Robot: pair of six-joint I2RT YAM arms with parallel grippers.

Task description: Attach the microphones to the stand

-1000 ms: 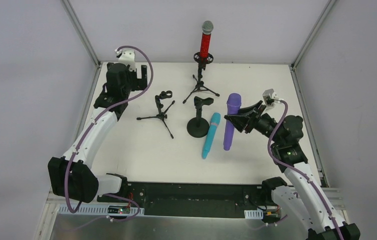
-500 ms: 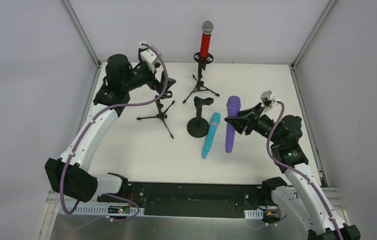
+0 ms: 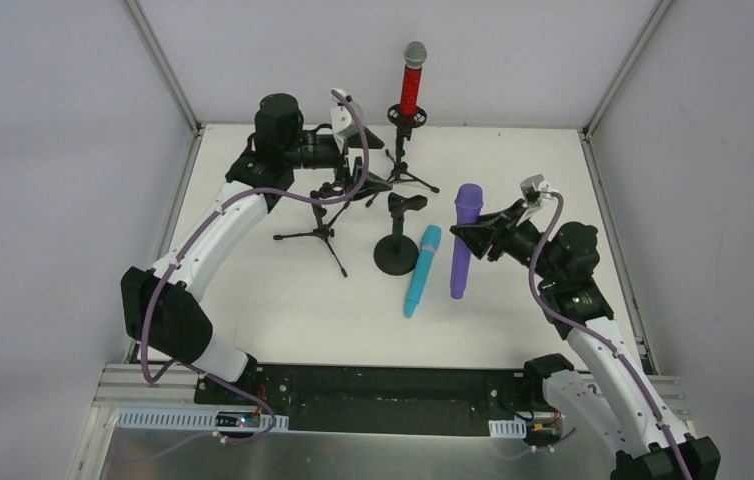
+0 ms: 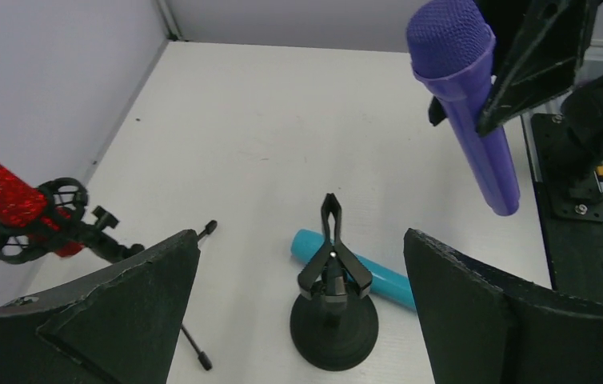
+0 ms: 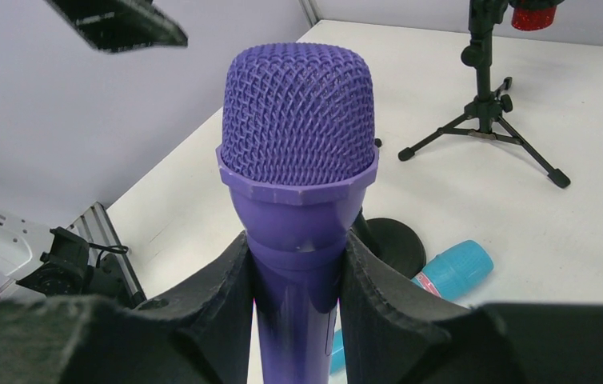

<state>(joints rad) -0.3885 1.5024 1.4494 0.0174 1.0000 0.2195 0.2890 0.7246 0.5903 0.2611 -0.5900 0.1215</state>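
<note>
While right end effector [image 5: 294, 296] is clamping purple microphone [image 5: 298, 120], left end effector [image 4: 298, 264] is gaping empty.
Misaligned lowering would risk tipping the unheld round-base stand [image 4: 333, 324].

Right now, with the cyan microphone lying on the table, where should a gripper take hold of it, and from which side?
Grip the cyan microphone at its slim near half, straight from above, fingers across its width. It lies flat on the table, and its thicker far end sits close beside the round-base stand.
</note>
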